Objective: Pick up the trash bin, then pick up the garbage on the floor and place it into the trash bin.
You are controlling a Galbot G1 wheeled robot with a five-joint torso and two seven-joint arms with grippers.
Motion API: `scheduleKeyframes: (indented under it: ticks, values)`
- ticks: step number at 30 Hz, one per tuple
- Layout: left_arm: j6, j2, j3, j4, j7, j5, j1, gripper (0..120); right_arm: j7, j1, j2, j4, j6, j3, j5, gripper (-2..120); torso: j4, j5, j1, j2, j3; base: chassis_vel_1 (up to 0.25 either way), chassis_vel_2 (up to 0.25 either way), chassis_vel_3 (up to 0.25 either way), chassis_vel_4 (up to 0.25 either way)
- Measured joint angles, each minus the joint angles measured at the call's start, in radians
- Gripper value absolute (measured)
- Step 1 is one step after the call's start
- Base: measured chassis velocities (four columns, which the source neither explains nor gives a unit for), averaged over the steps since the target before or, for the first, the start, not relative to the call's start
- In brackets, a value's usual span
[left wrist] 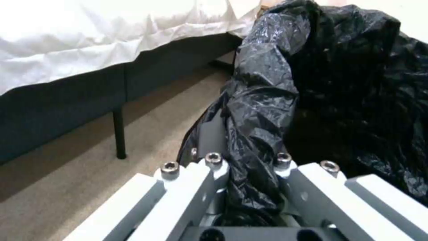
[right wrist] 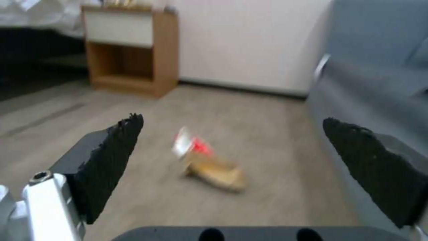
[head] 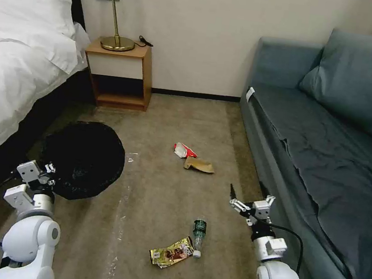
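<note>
Left end effector (head: 48, 172) is clamped on the near rim of the bin (head: 85, 159), black bag (left wrist: 267, 110) pinched between its fingers (left wrist: 209, 134). The bin is held up off the floor (head: 161, 191) next to the bed (head: 13, 73), in front of the nightstand (head: 119, 74). Right end effector (head: 238, 200) hangs near the sofa (head: 330, 143), jaws spread wide, gripping nothing. Mid-floor there's a red-white wrapper (head: 184, 150) touching a tan scrap (head: 199, 165). Closer in, a bottle (head: 199, 234) lies right against a gold wrapper (head: 172, 253).
</note>
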Motion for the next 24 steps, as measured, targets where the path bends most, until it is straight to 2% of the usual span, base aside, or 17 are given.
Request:
scheduleKeyframes:
  ticks: [1, 3, 5, 8, 12, 13, 14, 16, 17, 18, 19, 20, 22, 24]
  values:
    - [-0.002, -0.003, 0.003, 0.001, 0.001, 0.011, 0.001, 4, 0.051, 0.018, -0.014, -0.012, -0.062, -0.044, 0.031, 100, 0.0001, -0.0001, 0.000, 0.000, 0.000, 0.000, 0.000, 0.000, 0.000]
    - [-0.003, -0.005, 0.005, 0.003, 0.001, 0.018, 0.000, 4, 0.079, 0.028, -0.019, -0.021, -0.083, -0.066, 0.046, 100, 0.0000, 0.0000, 0.000, 0.000, 0.000, 0.000, 0.000, 0.000, 0.000]
    - [-0.006, -0.010, 0.008, 0.015, -0.002, 0.035, -0.014, 4, 0.174, 0.080, -0.032, -0.073, -0.149, -0.148, 0.087, 100, 0.0000, 0.0000, 0.000, 0.000, 0.000, 0.000, 0.000, 0.000, 0.000]
    - [-0.006, -0.011, 0.008, 0.021, -0.004, 0.040, -0.021, 4, 0.197, 0.103, -0.036, -0.099, -0.170, -0.181, 0.095, 100, 0.0000, 0.0000, 0.000, 0.000, 0.000, 0.000, 0.000, 0.000, 0.000]
    - [-0.009, -0.013, 0.006, 0.031, -0.005, 0.044, -0.027, 4, 0.205, 0.144, -0.048, -0.134, -0.240, -0.239, 0.139, 100, 0.0002, -0.0001, 0.000, 0.000, 0.000, 0.000, 0.000, 0.000, 0.000]
    - [-0.011, -0.013, 0.005, 0.036, -0.006, 0.045, -0.028, 4, 0.214, 0.155, -0.053, -0.136, -0.289, -0.262, 0.181, 100, 0.0001, -0.0001, 0.000, 0.000, 0.000, 0.000, 0.000, 0.000, 0.000]
    - [-0.011, -0.013, 0.005, 0.036, -0.006, 0.045, -0.028, 4, 0.214, 0.155, -0.053, -0.136, -0.289, -0.262, 0.181, 100, 0.0001, -0.0001, 0.000, 0.000, 0.000, 0.000, 0.000, 0.000, 0.000]
    - [-0.020, -0.015, 0.002, 0.052, -0.007, 0.050, -0.030, 4, 0.282, 0.183, -0.066, -0.126, -0.478, -0.314, 0.321, 100, 0.0001, -0.0001, 0.000, 0.000, 0.000, 0.000, 0.000, 0.000, 0.000]
    - [-0.020, -0.015, 0.002, 0.052, -0.007, 0.050, -0.030, 4, 0.282, 0.183, -0.066, -0.126, -0.478, -0.314, 0.321, 100, 0.0001, -0.0001, 0.000, 0.000, 0.000, 0.000, 0.000, 0.000, 0.000]
    - [-0.023, -0.016, 0.001, 0.059, -0.007, 0.051, -0.032, 4, 0.308, 0.199, -0.070, -0.125, -0.557, -0.329, 0.365, 100, 0.0001, 0.0000, 0.000, 0.000, 0.000, 0.000, 0.000, 0.000, 0.000]
    - [-0.027, -0.019, 0.002, 0.072, -0.007, 0.052, -0.037, 4, 0.326, 0.224, -0.075, -0.135, -0.672, -0.340, 0.403, 100, 0.0002, -0.0001, 0.000, 0.000, 0.000, 0.000, 0.000, 0.000, 0.000]
    - [-0.027, -0.019, 0.002, 0.072, -0.007, 0.052, -0.037, 4, 0.326, 0.224, -0.075, -0.135, -0.672, -0.340, 0.403, 100, 0.0002, -0.0001, 0.000, 0.000, 0.000, 0.000, 0.000, 0.000, 0.000]
    - [-0.028, -0.020, 0.008, 0.079, -0.007, 0.052, -0.041, 4, 0.333, 0.245, -0.081, -0.149, -0.788, -0.345, 0.429, 100, 0.0000, -0.0001, 0.000, 0.000, 0.000, 0.000, 0.000, 0.000, 0.000]
    - [-0.028, -0.020, 0.009, 0.079, -0.007, 0.052, -0.042, 4, 0.330, 0.252, -0.083, -0.155, -0.817, -0.345, 0.432, 100, -0.0001, -0.0001, 0.000, 0.000, 0.000, 0.000, 0.000, 0.000, 0.000]
